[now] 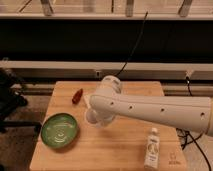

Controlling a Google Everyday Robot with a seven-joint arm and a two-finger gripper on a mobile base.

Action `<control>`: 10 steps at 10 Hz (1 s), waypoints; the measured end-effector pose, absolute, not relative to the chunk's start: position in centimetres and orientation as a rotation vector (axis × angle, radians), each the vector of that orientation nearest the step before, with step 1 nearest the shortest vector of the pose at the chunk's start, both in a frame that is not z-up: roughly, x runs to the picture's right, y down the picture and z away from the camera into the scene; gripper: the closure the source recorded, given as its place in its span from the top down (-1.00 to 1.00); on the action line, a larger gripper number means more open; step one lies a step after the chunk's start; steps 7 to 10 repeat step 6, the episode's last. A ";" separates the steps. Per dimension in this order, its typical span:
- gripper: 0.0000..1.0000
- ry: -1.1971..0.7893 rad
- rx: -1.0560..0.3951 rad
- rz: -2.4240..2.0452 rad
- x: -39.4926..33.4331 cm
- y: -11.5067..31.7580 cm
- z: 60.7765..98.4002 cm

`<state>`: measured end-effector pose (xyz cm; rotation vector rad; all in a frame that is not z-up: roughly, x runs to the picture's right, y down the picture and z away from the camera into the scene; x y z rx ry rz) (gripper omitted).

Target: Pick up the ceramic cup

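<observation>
The ceramic cup (93,118) is small and pale greyish-white, and sits at the middle left of the wooden table (110,152), just right of the green bowl (60,131). My gripper (99,117) hangs from the end of the white arm (155,111), which reaches in from the right. It is shut on the cup and holds it slightly off the table. The wrist hides most of the fingers.
A red object (77,95) lies at the table's back left. A white bottle with a green label (152,148) lies at the front right. A dark chair (10,100) stands left of the table. Cables hang behind it.
</observation>
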<state>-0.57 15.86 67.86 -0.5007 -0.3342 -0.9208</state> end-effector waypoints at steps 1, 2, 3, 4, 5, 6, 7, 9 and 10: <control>-1.00 -0.331 -0.494 -0.920 -0.5 15.4 67.6; -1.00 -0.333 -0.492 -0.918 -0.3 15.1 67.4; -1.00 -0.331 -0.501 -0.919 -0.1 15.3 67.4; -1.00 -0.333 -0.503 -0.921 0.0 15.8 67.8; -1.00 -0.331 -0.499 -0.922 0.0 15.8 68.1; -1.00 -0.329 -0.497 -0.920 0.1 15.7 68.2; -1.00 -0.329 -0.497 -0.920 0.1 15.7 68.2; -1.00 -0.329 -0.497 -0.920 0.1 15.7 68.2; -1.00 -0.329 -0.497 -0.920 0.1 15.7 68.2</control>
